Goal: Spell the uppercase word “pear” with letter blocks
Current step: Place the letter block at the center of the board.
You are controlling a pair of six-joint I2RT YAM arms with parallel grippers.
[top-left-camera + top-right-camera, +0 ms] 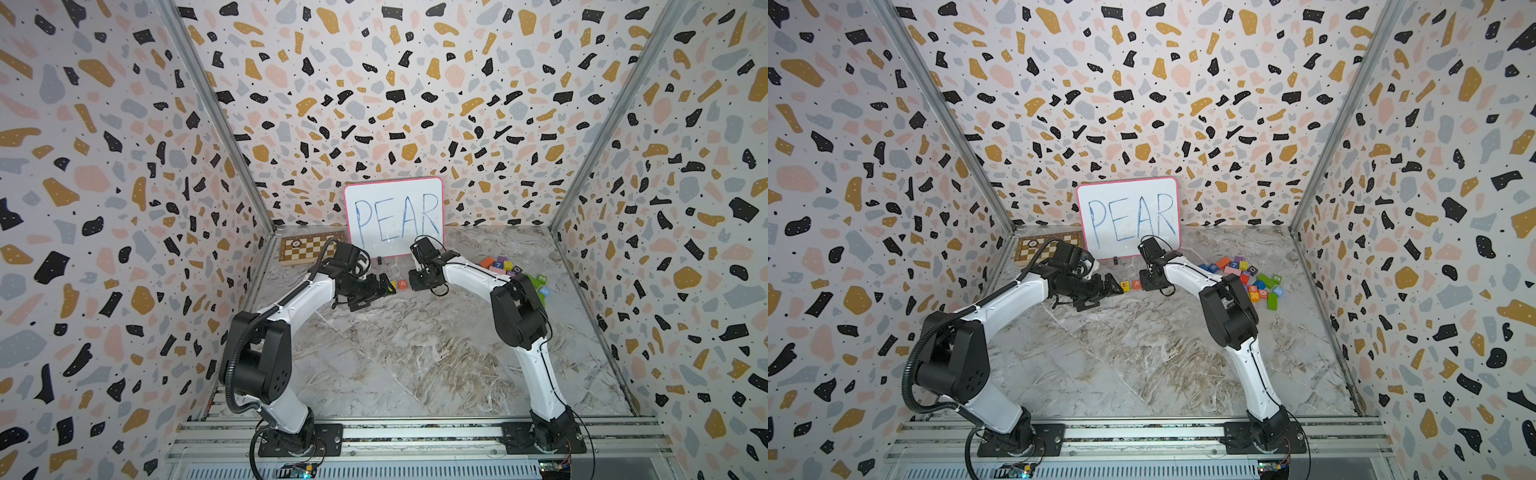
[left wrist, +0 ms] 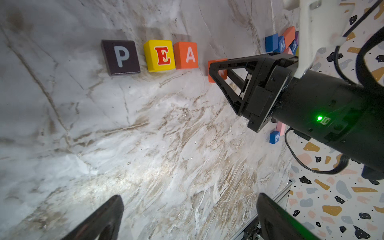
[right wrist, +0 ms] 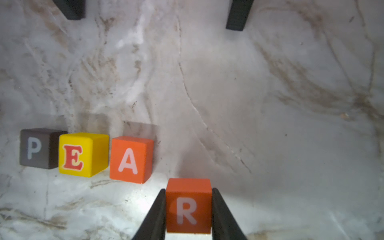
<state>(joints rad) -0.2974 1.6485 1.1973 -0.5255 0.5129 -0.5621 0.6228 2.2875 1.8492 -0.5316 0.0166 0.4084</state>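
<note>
Right wrist view only: the right gripper (image 3: 188,194) is pinched snug on the R block (image 3: 188,212), a finger flat against each side and the white R facing up.
Left wrist view only: the row in one glance, P block (image 2: 120,57), E block (image 2: 160,56), A block (image 2: 186,55), then the right gripper's tip covering most of the R block.
Top views: the arms get in the way; only the E block and A block peek out between them.
Other tool: the left gripper (image 2: 190,196) has its jaws spread wide with nothing between them, and hovers at the row's left end.
Looks: P block near black, white letter; E block yellow, red letter; A block orange and R block a deeper orange-red, both lettered white.
Place: far middle of the table (image 1: 415,353), running left to right; P, E and A sit close together, and the R block is right of the A block with a clear gap. I cannot tell whether it touches the table.
Near edge: a metal rail (image 1: 415,432) carries both arm bases.
Surface: grey-white marble look with brown veins.
Far right: a loose pile of coloured blocks (image 1: 1250,278).
Far left: a chessboard (image 1: 309,248) lying flat.
Far wall: a pink-framed whiteboard (image 1: 393,216) leaning there, PEAR in blue.
Walls (image 1: 104,166): terrazzo-speckled on three sides.
</note>
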